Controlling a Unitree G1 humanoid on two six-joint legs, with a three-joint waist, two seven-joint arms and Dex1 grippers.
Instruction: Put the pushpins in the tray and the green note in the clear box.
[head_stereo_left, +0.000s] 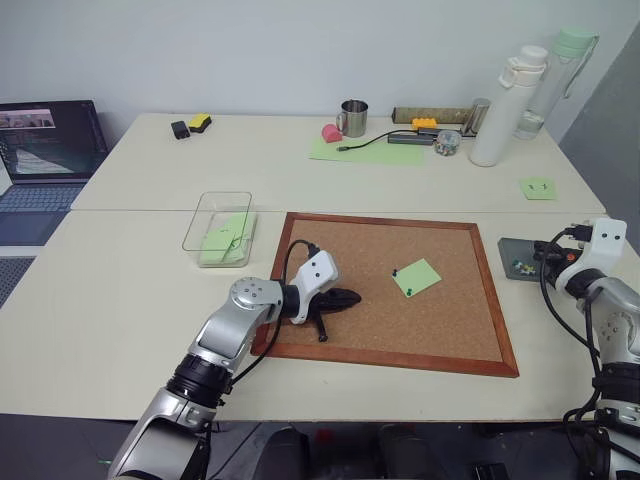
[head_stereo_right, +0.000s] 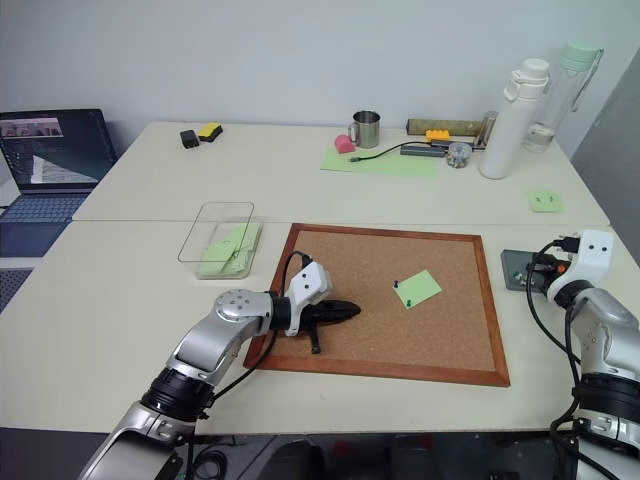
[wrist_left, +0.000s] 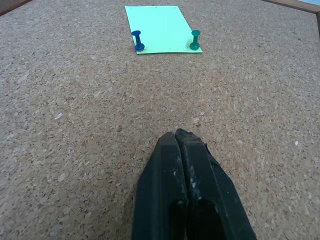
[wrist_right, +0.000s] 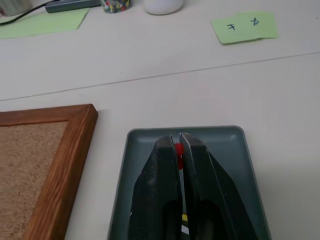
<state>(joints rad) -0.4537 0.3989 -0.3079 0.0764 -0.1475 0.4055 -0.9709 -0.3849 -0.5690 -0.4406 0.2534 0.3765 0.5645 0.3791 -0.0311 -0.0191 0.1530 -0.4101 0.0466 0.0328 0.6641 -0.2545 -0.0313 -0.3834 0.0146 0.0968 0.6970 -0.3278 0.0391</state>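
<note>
Green note (head_stereo_left: 417, 277) pinned on corkboard (head_stereo_left: 440, 330); left tool (head_stereo_left: 345, 298) shut, resting on cork; tray (head_stereo_left: 512, 253) right of the board.

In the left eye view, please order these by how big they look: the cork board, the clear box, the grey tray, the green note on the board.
1. Wood-framed cork board
2. Clear plastic box
3. Small green paper note and dark grey tray: they look similar, and the tray is partly hidden, so no ranking.

I count two pushpins on the cork board (head_stereo_left: 400, 290): a blue pin (wrist_left: 138, 40) and a green pin (wrist_left: 195, 39), both stuck in one green note (wrist_left: 160, 27). Right of the board sits one tray (wrist_right: 235, 150), one red pin (wrist_right: 178, 150) above it.
</note>
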